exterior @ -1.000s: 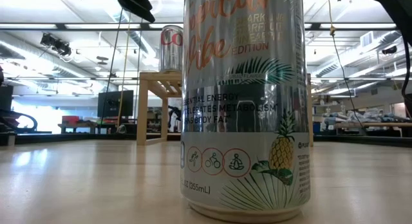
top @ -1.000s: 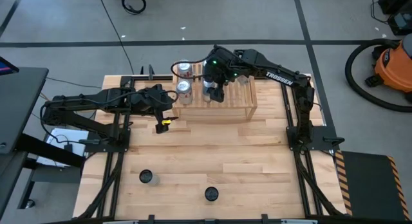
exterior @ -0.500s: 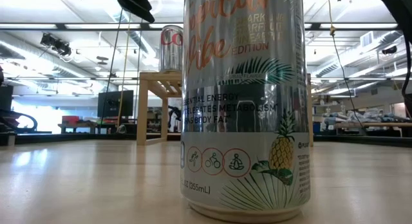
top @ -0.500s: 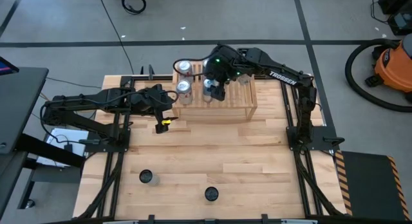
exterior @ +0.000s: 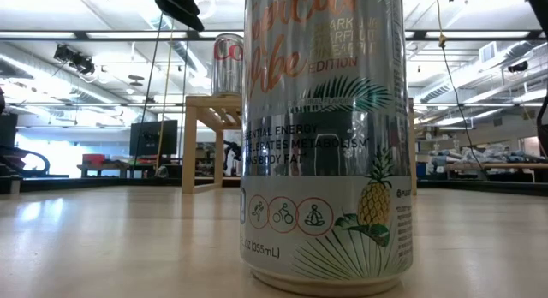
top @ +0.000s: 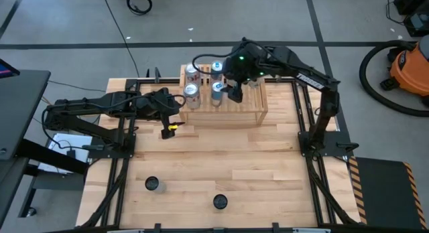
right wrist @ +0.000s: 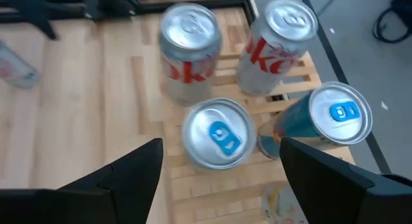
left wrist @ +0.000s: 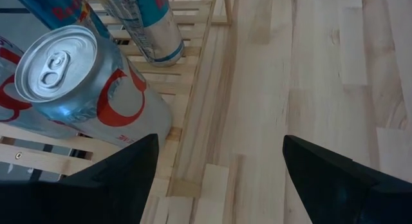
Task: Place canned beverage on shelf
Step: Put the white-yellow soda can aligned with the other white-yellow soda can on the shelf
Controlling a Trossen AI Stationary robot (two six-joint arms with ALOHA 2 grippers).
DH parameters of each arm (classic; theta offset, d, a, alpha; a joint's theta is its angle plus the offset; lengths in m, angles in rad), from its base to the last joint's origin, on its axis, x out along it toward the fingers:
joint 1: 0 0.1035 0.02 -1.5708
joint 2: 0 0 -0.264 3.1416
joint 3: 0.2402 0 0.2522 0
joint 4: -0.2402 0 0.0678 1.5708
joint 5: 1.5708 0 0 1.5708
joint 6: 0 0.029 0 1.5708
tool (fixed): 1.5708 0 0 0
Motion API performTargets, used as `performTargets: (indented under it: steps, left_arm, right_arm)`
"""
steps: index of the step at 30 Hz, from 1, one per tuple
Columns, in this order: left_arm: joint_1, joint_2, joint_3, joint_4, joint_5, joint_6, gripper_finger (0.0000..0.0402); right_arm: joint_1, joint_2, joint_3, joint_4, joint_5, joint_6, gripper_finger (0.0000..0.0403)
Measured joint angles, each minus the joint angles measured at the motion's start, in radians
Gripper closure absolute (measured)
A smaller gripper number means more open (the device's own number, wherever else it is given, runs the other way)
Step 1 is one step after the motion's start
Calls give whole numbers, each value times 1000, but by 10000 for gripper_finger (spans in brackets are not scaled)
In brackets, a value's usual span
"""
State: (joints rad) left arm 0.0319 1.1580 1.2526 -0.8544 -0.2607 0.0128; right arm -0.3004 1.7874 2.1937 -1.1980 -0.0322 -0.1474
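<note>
The light-wood shelf [top: 228,107] stands at the table's far middle. Several cans stand upright on its slatted top, among them two red-and-silver ones [right wrist: 190,51] [right wrist: 277,45] and two with blue tabs [right wrist: 215,135] [right wrist: 329,121]. My right gripper [top: 235,94] hovers open above the shelf, just right of the nearer blue-tab can [top: 216,90], and touches nothing. My left gripper [top: 167,130] waits open over the table, left of the shelf, beside a red-and-silver can [left wrist: 77,89]. Two more cans [top: 153,185] [top: 220,201] stand near the table's front edge.
The nearest front can [exterior: 325,135] fills the low view and hides most of the shelf [exterior: 210,105] behind it. Bare tabletop [top: 228,159] lies between the shelf and the front cans. The shelf's right half [top: 253,102] holds at least one more can, mostly hidden under my right arm.
My right gripper has risen from over the nearer blue-tab can, staying open. The can it hid now shows, standing upright on the shelf.
</note>
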Motion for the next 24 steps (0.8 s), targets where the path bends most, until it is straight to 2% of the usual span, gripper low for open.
performTargets:
  steps: [5, 10, 17, 24]
  left_arm:
    - [0, 0, 0, -1, 0, -1, 67]
    - [-2, 0, 0, -14, 0, -1, 67]
    - [-2, 0, 0, -14, 6, -31, 67]
    - [-4, 0, 0, -15, 112, -54, 67]
  right_arm:
    - [26, -30, 0, -14, -36, 0, 81]
    - [72, -41, 0, -109, -40, 2, 81]
    - [174, -41, -10, -209, -40, 83, 81]
    - [317, -41, -11, -240, -14, 178, 81]
